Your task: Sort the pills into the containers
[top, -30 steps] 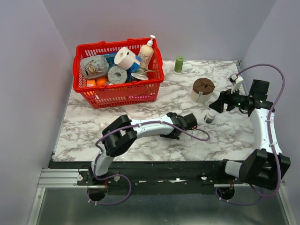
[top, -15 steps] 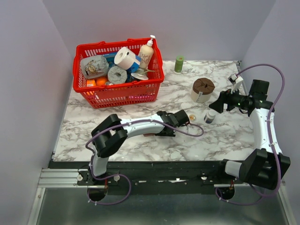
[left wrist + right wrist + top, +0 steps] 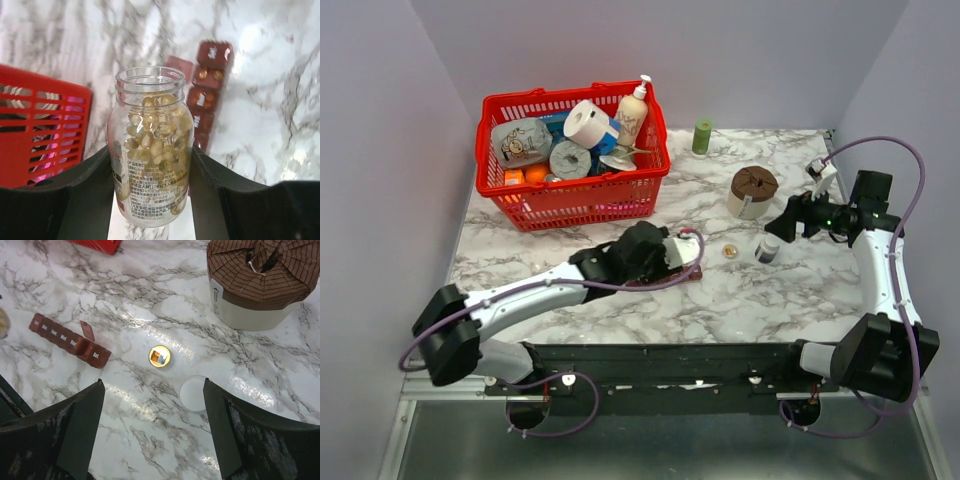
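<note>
My left gripper (image 3: 150, 150) is shut on a clear uncapped bottle (image 3: 150, 170) filled with yellowish pills (image 3: 155, 135). Just beyond the bottle's mouth the containers (image 3: 204, 100), a maroon strip of joined compartments, lie on the marble. A couple of pills sit in one open compartment (image 3: 210, 75). From the right wrist the same containers (image 3: 70, 340) show one lid raised. In the top view my left gripper (image 3: 665, 255) covers most of the strip (image 3: 688, 273). My right gripper (image 3: 153, 382) hangs open above a white-capped dark bottle (image 3: 194, 394), holding nothing.
A small round yellow lid (image 3: 159, 356) lies between the strip and the white-capped bottle (image 3: 767, 248). A jar with a brown cloth top (image 3: 752, 192) stands behind it, a green cylinder (image 3: 702, 136) at the back, a full red basket (image 3: 570, 205) at back left.
My left arm has swung its elbow far out to the left and the gripper has risen with the bottle, uncovering the yellow lid. The right arm has stayed put.
</note>
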